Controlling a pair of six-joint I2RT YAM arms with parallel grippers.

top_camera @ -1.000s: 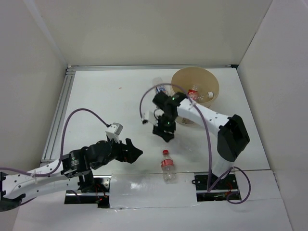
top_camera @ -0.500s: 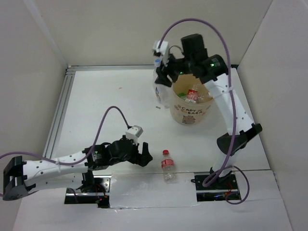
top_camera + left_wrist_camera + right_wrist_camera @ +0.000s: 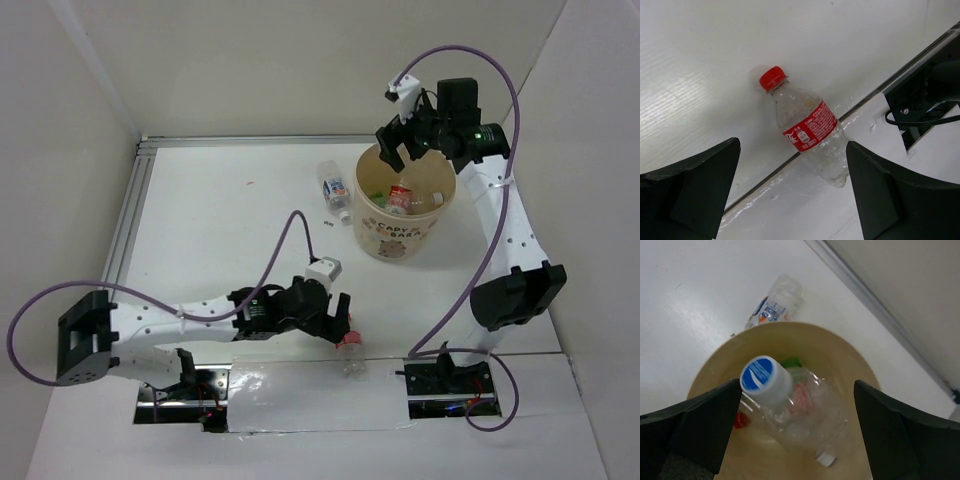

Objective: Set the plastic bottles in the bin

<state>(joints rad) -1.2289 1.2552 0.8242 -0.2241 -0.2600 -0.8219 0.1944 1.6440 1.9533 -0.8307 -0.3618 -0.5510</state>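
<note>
A clear bottle with a red cap and red label [image 3: 807, 127] lies near the table's front edge, also in the top view [image 3: 350, 355]. My left gripper [image 3: 338, 318] hovers just above it, open, with the bottle between its fingers [image 3: 700, 185]. My right gripper [image 3: 400, 152] is open above the cream bin [image 3: 400, 238]. In the right wrist view a clear bottle with a blue-white cap [image 3: 800, 410] sits loose between the spread fingers [image 3: 705, 425], over the bin's mouth [image 3: 790, 329]. Several bottles lie inside the bin. A blue-white labelled bottle [image 3: 335, 190] lies on the table left of the bin, also in the right wrist view [image 3: 774, 302].
A metal rail [image 3: 125, 230] runs along the table's left edge. White walls close in the back and both sides. The arm bases and cables [image 3: 920, 115] sit at the near edge, on either side of the red-cap bottle.
My right gripper moved from the bin's left rim to above its mouth and opened, letting go of a clear bottle. My left arm reached right until its gripper was over the red-cap bottle.
</note>
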